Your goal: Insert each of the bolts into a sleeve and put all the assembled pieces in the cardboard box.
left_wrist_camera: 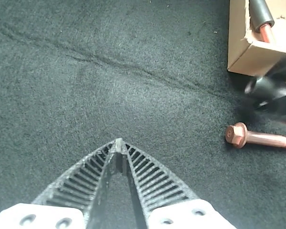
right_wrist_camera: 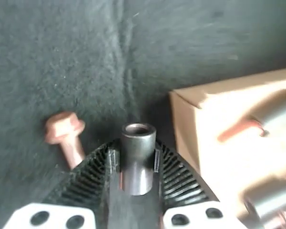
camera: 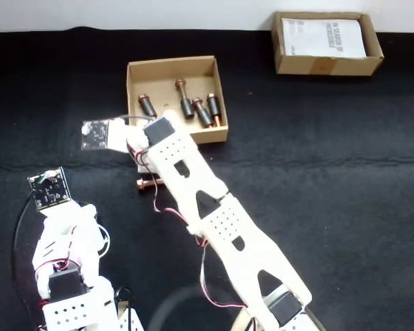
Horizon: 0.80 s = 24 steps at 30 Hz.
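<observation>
My right gripper (right_wrist_camera: 137, 149) is shut on a dark metal sleeve (right_wrist_camera: 138, 164) that stands upright between its fingers, open end up. It hovers beside the front left corner of the cardboard box (camera: 139, 71). A copper bolt (camera: 149, 183) lies loose on the black mat just below that arm (camera: 193, 183); it is also in the right wrist view as the bolt (right_wrist_camera: 66, 135) and in the left wrist view as the bolt (left_wrist_camera: 257, 139). Several bolts in sleeves (camera: 193, 107) lie inside the box. My left gripper (left_wrist_camera: 118, 143) is shut on nothing, low over bare mat, well to the left of the bolt.
A second cardboard box (camera: 372, 62) with a printed sheet stands at the far right back. The box corner (left_wrist_camera: 250, 52) rises close to the loose bolt. The mat has a crease (left_wrist_camera: 109, 59) running across it.
</observation>
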Available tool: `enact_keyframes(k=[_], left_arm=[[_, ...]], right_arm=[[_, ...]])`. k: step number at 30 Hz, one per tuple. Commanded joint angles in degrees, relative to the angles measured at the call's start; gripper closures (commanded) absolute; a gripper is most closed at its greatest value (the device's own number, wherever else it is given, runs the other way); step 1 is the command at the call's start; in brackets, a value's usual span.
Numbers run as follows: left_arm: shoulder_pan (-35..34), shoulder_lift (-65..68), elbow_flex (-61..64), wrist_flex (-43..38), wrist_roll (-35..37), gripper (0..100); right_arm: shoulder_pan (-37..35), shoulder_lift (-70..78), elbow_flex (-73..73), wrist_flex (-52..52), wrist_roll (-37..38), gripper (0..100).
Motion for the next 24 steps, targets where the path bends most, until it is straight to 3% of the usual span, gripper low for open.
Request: enact_keyframes(k=[1, 14, 20, 24], left_arm=[[-0.66, -0.13, 1.1, -0.97, -0.44, 99], [-0.31, -0.13, 1.1, -0.7, -0.35, 99], [-0.31, -0.13, 1.1, -0.62, -0.35, 99], [-0.31, -0.13, 1.1, -0.53, 0.0, 99]], right_arm=[[1.98, -13.93, -7.34, 2.42, -3.08, 99.0], [15.78, -42.59, -7.34, 2.51, -34.37, 99.1], [24.48, -52.44, -6.37, 6.73, -43.08, 99.1], [28.44, -62.55, 3.03, 6.73, -43.16, 99.1]])
